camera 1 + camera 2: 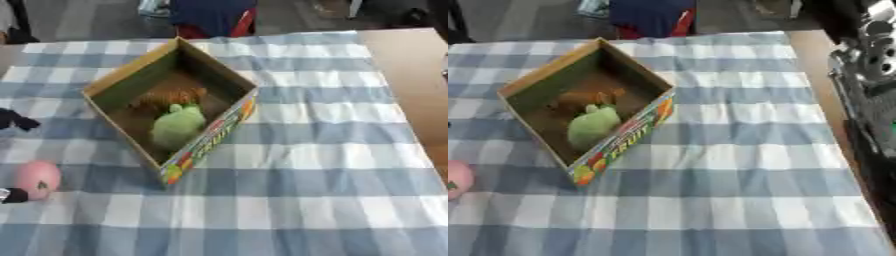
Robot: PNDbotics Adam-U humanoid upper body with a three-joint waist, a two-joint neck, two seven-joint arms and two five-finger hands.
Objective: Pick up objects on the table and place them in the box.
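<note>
- The table (411,75) is covered by a blue-and-white checked cloth (306,165), with bare wood showing at 3 o'clock.
- The robot's right arm (872,90), black with silver joints, runs down the 3 o'clock edge of the right eye view; its hand is out of sight.
- The open cardboard box (210,137) sits at about 10 o'clock from the cloth's centre, one corner toward 12 o'clock, with fruit print on its near wall.
- A green soft object (178,125) lies inside the box, at 6 o'clock from an orange one (171,97) just beside it.
- A pink round object (37,179) rests on the cloth at 8 o'clock, outside the box.
- The left hand (16,121) shows only as dark fingers at 9 o'clock, with another dark tip touching the pink object; whether they are spread or curled, I cannot tell.
</note>
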